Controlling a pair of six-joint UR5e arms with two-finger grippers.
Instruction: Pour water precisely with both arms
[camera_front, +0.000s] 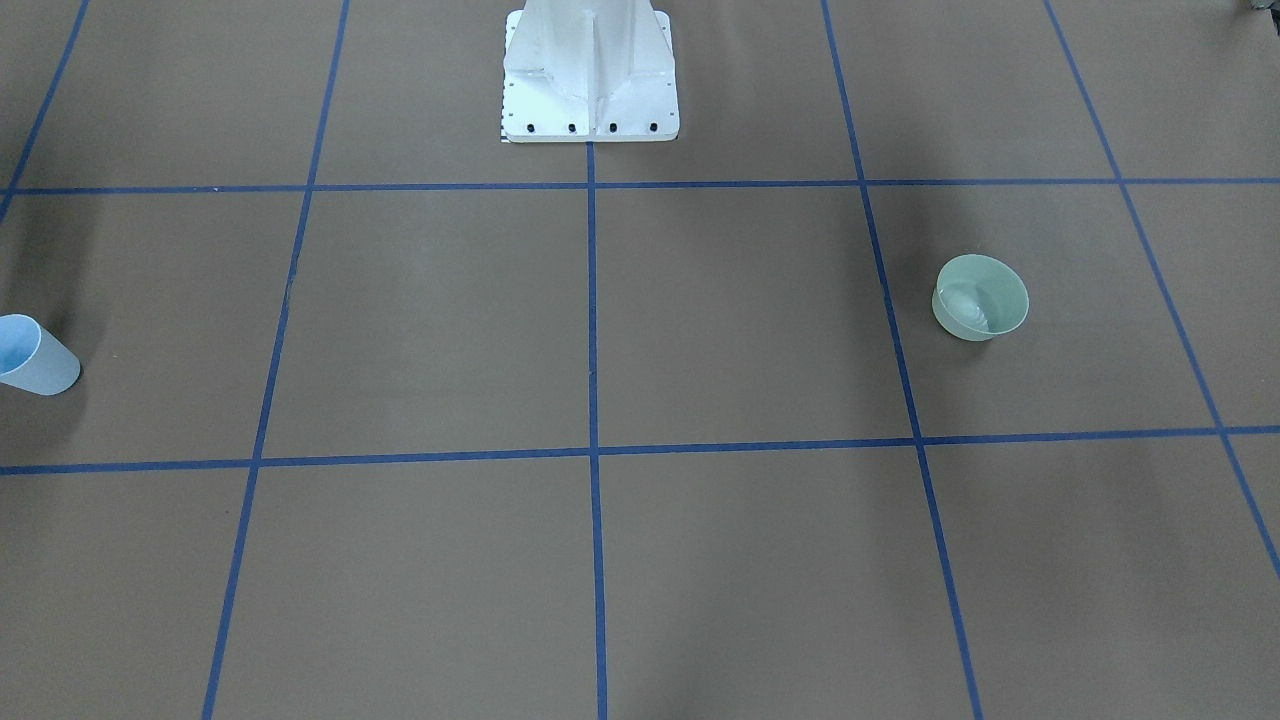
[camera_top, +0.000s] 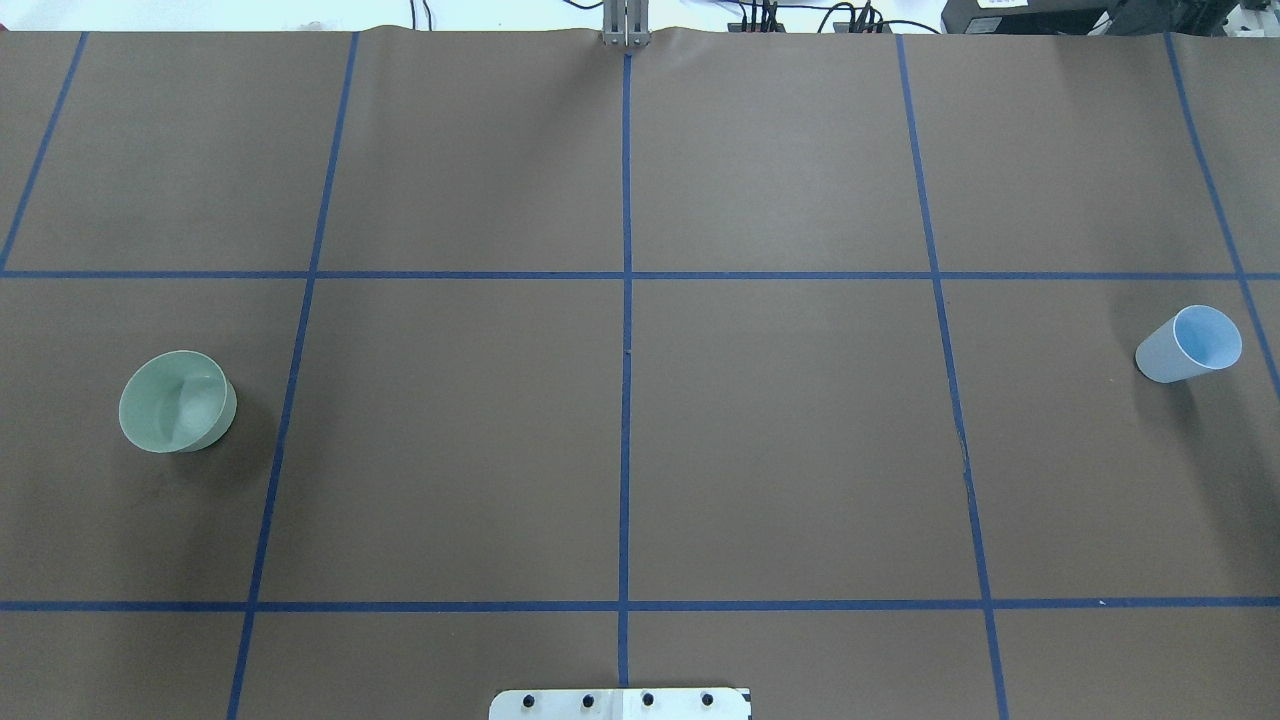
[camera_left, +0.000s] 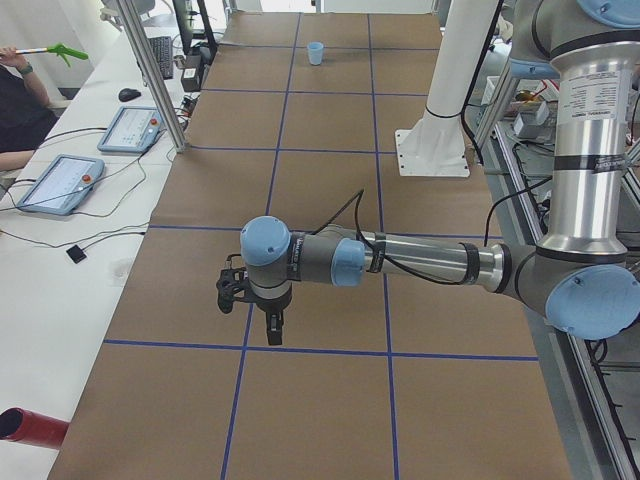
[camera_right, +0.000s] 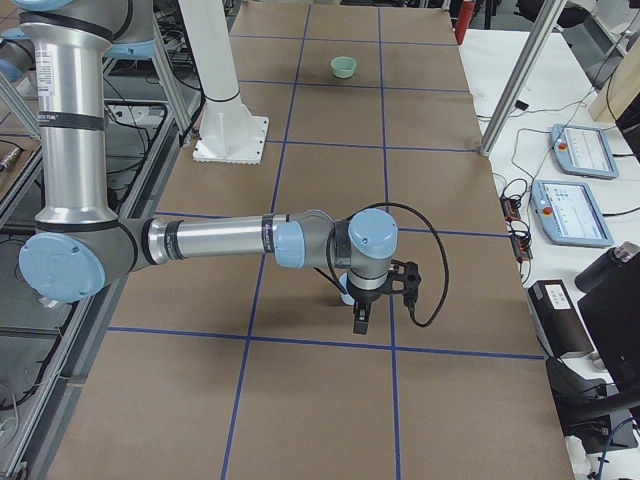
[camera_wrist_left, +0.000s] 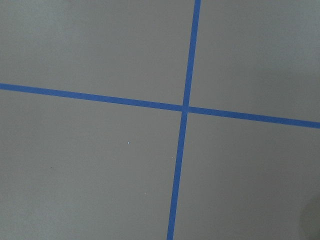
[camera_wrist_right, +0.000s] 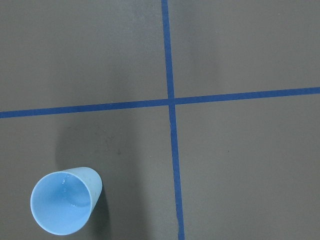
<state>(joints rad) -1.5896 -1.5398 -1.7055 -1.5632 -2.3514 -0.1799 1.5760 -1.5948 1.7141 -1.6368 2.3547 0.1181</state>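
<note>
On the left of the brown surface (camera_top: 460, 440), a green bowl (camera_top: 178, 402) is sitting upright in the middle row of the blue tape grid (camera_top: 626, 400). It is just left of a lengthwise tape line and is not touching it. Something pale is glinting inside the bowl; whether that is water I cannot tell.

The left arm (camera_left: 420, 262) is reaching out level over that end of the surface. Its wrist is turning down and its black jaws are hanging above the paper near a tape line. They are showing only from the side, so I cannot tell whether they are spread or pressed together. The left wrist camera is looking straight down on a tape crossing.

In the middle, at the near edge, the white pedestal (camera_top: 620, 703) is standing bolted down.

On the right, the right arm (camera_right: 210, 240) is stretching out the same way, its jaws pointing down close by a blue cup (camera_top: 1190, 343); their state cannot be told either. The cup is standing upright with its mouth open, well apart from the bowl. It is showing at the lower left of the right wrist view, clear of the tape crossing.
</note>
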